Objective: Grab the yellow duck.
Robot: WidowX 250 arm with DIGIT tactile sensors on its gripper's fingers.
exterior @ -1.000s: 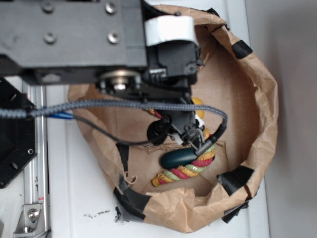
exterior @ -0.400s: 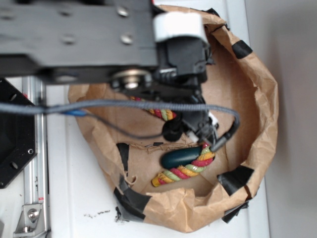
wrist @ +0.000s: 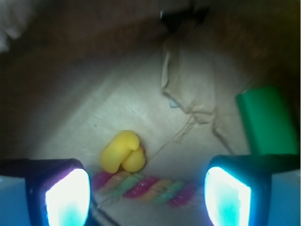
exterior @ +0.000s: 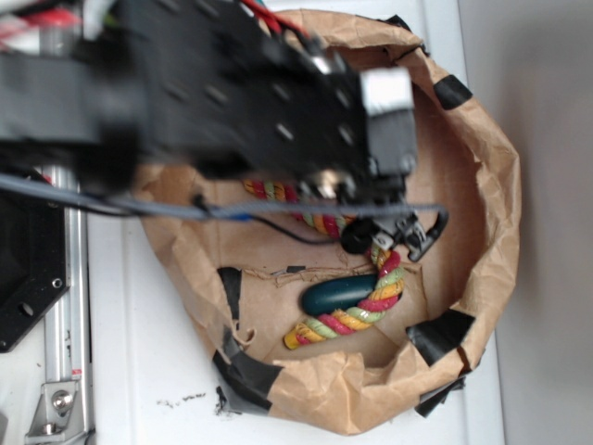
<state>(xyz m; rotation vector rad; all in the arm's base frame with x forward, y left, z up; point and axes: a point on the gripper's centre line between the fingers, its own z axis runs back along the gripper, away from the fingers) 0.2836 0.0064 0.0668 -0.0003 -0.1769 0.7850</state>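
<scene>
In the wrist view the yellow duck (wrist: 121, 151) lies on the brown paper floor, small and rounded, just beyond the twisted multicoloured rope (wrist: 146, 187). My gripper (wrist: 146, 195) is open, its two glowing pads far apart with the rope between them; the duck lies ahead, nearer the left pad (wrist: 66, 197). In the exterior view the gripper (exterior: 394, 236) hangs over the rope (exterior: 357, 315) inside the paper bag (exterior: 491, 185), and the arm hides the duck.
A dark teal oval (exterior: 338, 295) rests against the rope. A green object (wrist: 265, 120) stands at the right of the wrist view. The bag's crumpled walls, patched with black tape (exterior: 440, 336), ring the work area. A metal rail (exterior: 65, 315) runs along the left.
The arm has swung right and tilted over the bag, carrying the gripper rightward and slightly lower, over the rope. The rope and teal oval have not moved.
</scene>
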